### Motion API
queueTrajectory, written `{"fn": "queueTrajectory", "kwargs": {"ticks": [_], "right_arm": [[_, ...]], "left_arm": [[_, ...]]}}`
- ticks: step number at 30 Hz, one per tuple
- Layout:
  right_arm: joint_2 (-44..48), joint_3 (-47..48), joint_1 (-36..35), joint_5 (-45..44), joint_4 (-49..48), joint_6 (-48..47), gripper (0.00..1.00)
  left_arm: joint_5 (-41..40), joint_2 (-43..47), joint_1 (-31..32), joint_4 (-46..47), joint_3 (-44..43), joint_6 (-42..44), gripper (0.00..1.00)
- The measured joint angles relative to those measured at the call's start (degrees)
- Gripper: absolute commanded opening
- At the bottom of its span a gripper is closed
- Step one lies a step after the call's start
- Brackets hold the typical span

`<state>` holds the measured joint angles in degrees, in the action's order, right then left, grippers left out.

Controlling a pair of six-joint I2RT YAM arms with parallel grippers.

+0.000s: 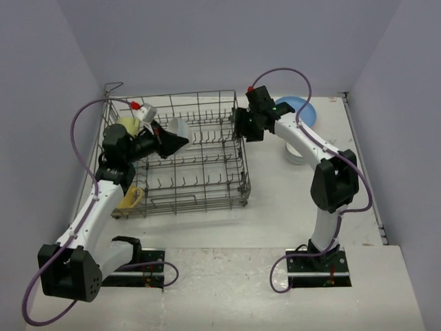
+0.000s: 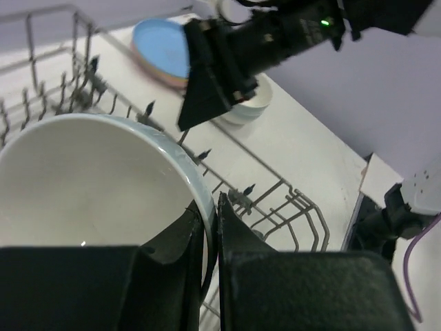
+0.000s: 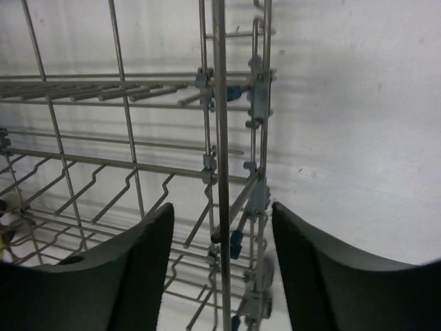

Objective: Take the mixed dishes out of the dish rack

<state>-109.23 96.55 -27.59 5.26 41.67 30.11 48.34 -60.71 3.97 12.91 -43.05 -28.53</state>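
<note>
Item: pale blue bowl (image 2: 89, 179), far-left part of dish rack (image 1: 242, 165), rim pinched by left hand (image 2: 210, 207). We see its mouth tipped leftward toward that hand, axis roughly left-right. Right hand (image 3: 220, 210) spread, straddling rack's right wall.

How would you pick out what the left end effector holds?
Find the grey wire dish rack. Over its far half, the left end effector pinches the rim of a bowl. It is pale blue outside, white inside, unlike the pale yellow mug to its left.
</note>
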Motion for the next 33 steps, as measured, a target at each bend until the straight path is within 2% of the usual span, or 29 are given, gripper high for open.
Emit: {"fn": "queueTrajectory", "kwargs": {"ticks": [2,3,5,10,18,22,28,32,33], "right_arm": [[0.1,2.9,0.7,-0.3,0.4,-0.2,0.81],[0.3,4.7,1.0,-0.7,0.6,-0.6,0.93],[1.2,8.3,1.5,-1.7,1.4,-0.7,0.99],[7.9,13.7,1.7,-4.7,2.8,-1.8,0.99],[17.2,19.1,1.7,-1.4,8.8,-6.5,0.99],[17.5,17.4,1.2,0.8,11.6,-9.0,0.99],[15.0,13.6,0.8,1.8,16.1,-11.3,0.99],[13.3,11.8,0.5,2.2,17.8,-12.6,0.88],[12.9,11.7,0.3,2.3,18.1,-12.8,0.73]], "left_arm": [[-1.5,-0.9,5.8,-3.1,-4.9,6.8,0.00],[-2.3,-1.3,8.5,-4.5,-7.3,10.1,0.00],[-4.0,-2.1,13.4,-6.7,-11.2,18.4,0.00],[-8.7,-5.2,20.5,-15.2,-17.4,37.2,0.00],[-20.5,-20.6,35.8,-33.7,-30.7,63.0,0.00],[-22.9,-24.1,40.1,-40.0,-33.4,69.0,0.00],[-26.3,-25.4,41.1,-42.4,-36.8,73.3,0.00],[-27.8,-25.5,42.4,-42.7,-37.8,74.9,0.00],[-28.1,-25.6,42.8,-42.8,-38.1,75.2,0.00]]}}
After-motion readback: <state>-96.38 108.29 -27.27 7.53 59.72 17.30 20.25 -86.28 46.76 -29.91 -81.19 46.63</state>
